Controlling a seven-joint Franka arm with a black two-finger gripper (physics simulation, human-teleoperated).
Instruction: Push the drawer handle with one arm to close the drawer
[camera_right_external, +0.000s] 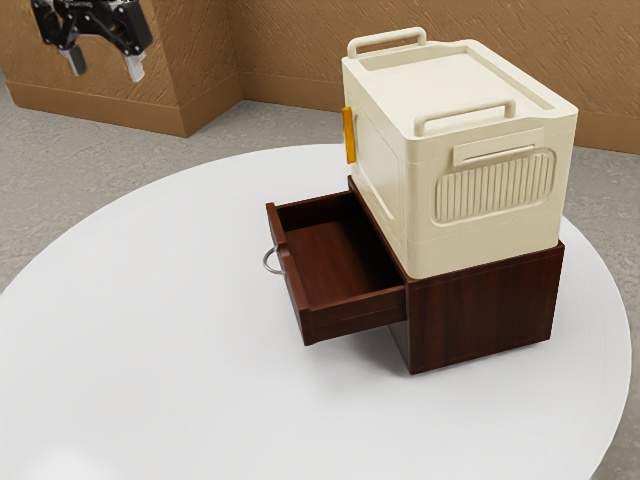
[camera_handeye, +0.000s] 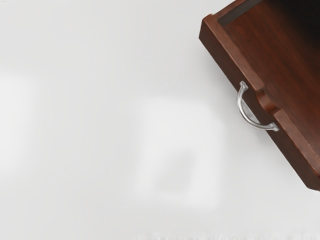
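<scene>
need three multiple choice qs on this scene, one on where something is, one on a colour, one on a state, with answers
1. Where is the cream box?
A) in the drawer
B) on the wooden cabinet
C) on the floor

2. What colour is the drawer's handle?
A) silver
B) orange
C) black

3. How does the drawer stand?
A) fully shut
B) pulled out, empty
C) pulled out, full

1: B, the cream box rests on top of the wooden cabinet.
2: A, the curved handle has a silvery metal look.
3: B, the drawer juts from the cabinet, its visible floor bare.
</scene>
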